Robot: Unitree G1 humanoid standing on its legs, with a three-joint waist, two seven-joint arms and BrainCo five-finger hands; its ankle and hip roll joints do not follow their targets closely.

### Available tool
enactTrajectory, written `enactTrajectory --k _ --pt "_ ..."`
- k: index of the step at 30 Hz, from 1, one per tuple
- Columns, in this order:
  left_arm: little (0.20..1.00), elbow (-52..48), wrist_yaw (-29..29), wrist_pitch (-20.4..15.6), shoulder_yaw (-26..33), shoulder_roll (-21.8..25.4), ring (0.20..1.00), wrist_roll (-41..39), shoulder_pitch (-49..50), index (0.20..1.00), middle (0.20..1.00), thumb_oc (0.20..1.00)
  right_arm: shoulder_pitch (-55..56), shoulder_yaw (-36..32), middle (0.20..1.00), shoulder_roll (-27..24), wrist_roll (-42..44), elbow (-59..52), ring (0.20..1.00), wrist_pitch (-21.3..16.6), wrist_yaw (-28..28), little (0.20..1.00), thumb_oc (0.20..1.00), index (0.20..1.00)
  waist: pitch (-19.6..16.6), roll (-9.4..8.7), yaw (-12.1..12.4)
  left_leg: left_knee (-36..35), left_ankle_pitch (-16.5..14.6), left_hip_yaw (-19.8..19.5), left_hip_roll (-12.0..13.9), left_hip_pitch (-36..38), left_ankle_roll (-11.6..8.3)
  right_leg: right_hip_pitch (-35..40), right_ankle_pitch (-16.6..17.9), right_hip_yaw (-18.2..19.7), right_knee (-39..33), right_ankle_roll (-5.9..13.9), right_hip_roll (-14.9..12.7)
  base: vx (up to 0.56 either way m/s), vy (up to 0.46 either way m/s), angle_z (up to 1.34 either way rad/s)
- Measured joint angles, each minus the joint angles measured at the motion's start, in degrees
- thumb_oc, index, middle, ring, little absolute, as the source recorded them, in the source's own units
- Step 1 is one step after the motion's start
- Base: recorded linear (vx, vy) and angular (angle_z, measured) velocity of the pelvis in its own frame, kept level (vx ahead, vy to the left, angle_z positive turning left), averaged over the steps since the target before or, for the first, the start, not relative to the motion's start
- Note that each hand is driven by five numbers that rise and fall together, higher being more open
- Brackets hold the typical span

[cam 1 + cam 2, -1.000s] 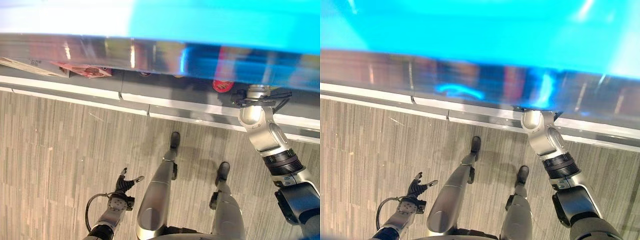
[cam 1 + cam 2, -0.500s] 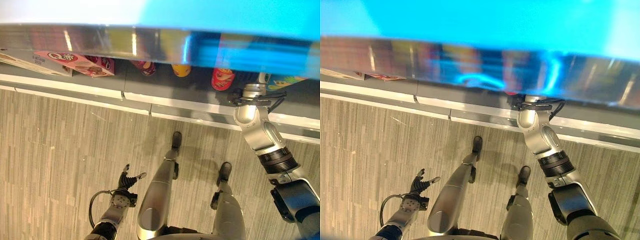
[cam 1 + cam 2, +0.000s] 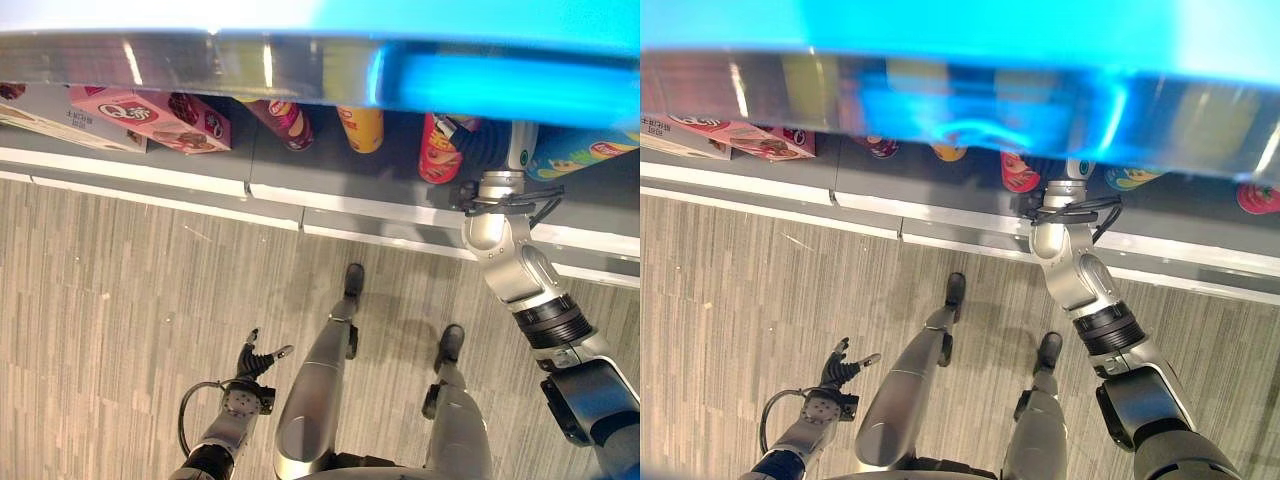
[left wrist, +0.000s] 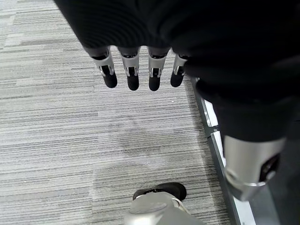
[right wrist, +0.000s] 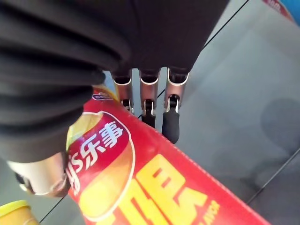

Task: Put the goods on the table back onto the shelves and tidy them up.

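Observation:
A red chip can [image 3: 437,155] stands on the grey bottom shelf [image 3: 270,165], beside other cans. My right hand [image 3: 487,145] reaches in under the shelf edge, right next to this can. In the right wrist view the red can [image 5: 140,187] lies between the thumb and the fingers [image 5: 171,124], whose dark tips rest on its far side, so the hand is shut on it. My left hand [image 3: 250,362] hangs low over the floor, open and holding nothing; its fingers [image 4: 132,75] are straight.
On the same shelf stand a pink box [image 3: 150,115], a dark red can [image 3: 287,122] and a yellow can [image 3: 362,128]; a green-blue can [image 3: 585,155] lies to the right. A shiny shelf edge [image 3: 250,70] overhangs them. A white base rail [image 3: 200,185] borders the grey plank floor.
The overhanging shelf edge sits higher in the view, so more of the bottom shelf and its goods show. My right hand stays inside the shelf at the red can. The left hand has not moved.

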Motion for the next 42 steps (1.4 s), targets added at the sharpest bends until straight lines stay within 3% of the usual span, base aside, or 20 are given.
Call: enactTrajectory --k 18,19,20,23,42 --pt "1.000 0.01 0.01 0.00 -0.01 0.00 1.000 0.00 0.00 1.000 1.000 1.000 -1.66 -0.11 0.200 -0.13 0.02 1.84 0.200 0.79 -1.69 0.200 0.200 0.200 -0.17 0.28 0.00 0.08 0.00 -0.04 -0.11 -0.40 0.00 -0.55 0.01 0.00 0.43 0.23 -0.11 0.00 0.000 0.00" --pt "1.000 0.01 0.01 0.00 -0.01 -0.01 1.000 0.00 0.00 1.000 1.000 1.000 -1.66 -0.14 0.241 -0.13 0.05 1.77 0.241 0.78 -1.97 0.241 0.241 0.241 -0.17 0.28 -0.02 0.12 0.01 -0.05 -0.10 -0.53 0.01 -0.76 -0.02 0.02 0.63 0.25 -0.12 0.00 0.000 0.00" --pt "1.000 0.00 0.02 0.00 -0.01 -0.02 1.000 0.00 0.00 1.000 1.000 1.000 -1.66 -0.16 0.536 -0.13 0.05 1.74 0.536 0.76 -2.13 0.536 0.536 0.536 -0.17 0.28 -0.03 0.16 0.01 -0.04 -0.11 -0.61 0.01 -0.86 -0.02 0.02 0.66 0.26 -0.12 -0.03 -0.012 0.00" --pt "1.000 -0.01 0.05 0.02 -0.01 -0.07 1.000 -0.02 -0.01 1.000 1.000 1.000 -1.56 -0.11 1.000 -0.08 0.11 1.71 1.000 0.71 -2.14 1.000 1.000 1.000 -0.17 0.28 -0.25 0.26 0.03 -0.07 -0.07 -0.64 0.02 -0.89 -0.04 0.02 0.76 0.28 -0.08 0.00 0.000 0.00" --pt "1.000 0.08 0.54 0.42 -0.02 -0.34 1.000 -0.11 -0.11 1.000 1.000 1.000 4.26 -0.36 1.000 -0.13 0.15 -2.78 1.000 0.03 -1.09 1.000 1.000 1.000 -0.14 -0.14 -1.96 0.47 -0.16 -0.03 0.14 2.32 0.13 2.07 0.02 0.01 1.02 0.37 0.06 0.00 0.000 0.00"
